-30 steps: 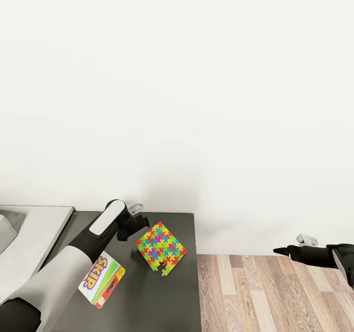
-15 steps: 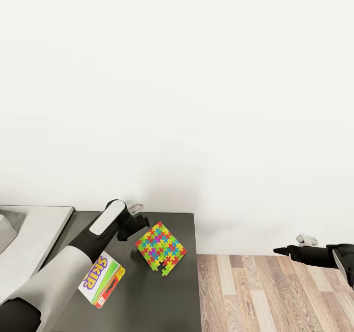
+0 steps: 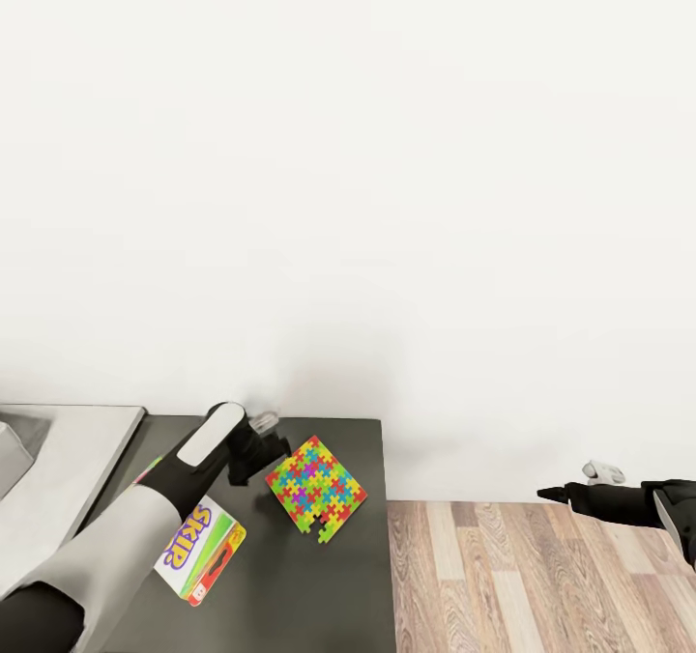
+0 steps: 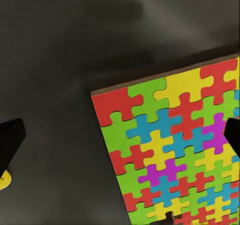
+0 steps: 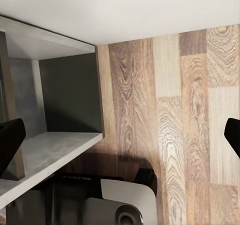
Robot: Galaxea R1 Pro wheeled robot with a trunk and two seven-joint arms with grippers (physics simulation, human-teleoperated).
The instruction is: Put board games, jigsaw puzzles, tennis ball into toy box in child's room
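Note:
A jigsaw puzzle (image 3: pixel 316 489) in bright interlocking colours lies flat on the dark-grey section of the table (image 3: pixel 319 585). My left gripper (image 3: pixel 267 433) hangs open just above the puzzle's far-left corner. In the left wrist view the puzzle (image 4: pixel 175 150) lies below the gripper (image 4: pixel 121 137), between the spread fingertips (image 4: pixel 10 140). The Skip-Bo board game (image 3: pixel 200 550) lies beside my left forearm, partly covered by it. A sloped corner of the toy box (image 3: pixel 17 460) shows at the far left. My right gripper (image 3: pixel 570 481) is open over the floor, well to the right of the table.
The light-grey table top (image 3: pixel 82 450) joins the dark section on the left. A white wall stands behind the table. Wood floor (image 3: pixel 522 576) lies right of the table's edge. An open shelf unit (image 5: pixel 50 150) shows in the right wrist view. A thin colourful sliver (image 3: pixel 147 468) peeks out beside my left arm.
My left gripper has turned and dropped slightly toward the puzzle's corner, and the forearm has shifted a little right. The right arm and the camera have not moved.

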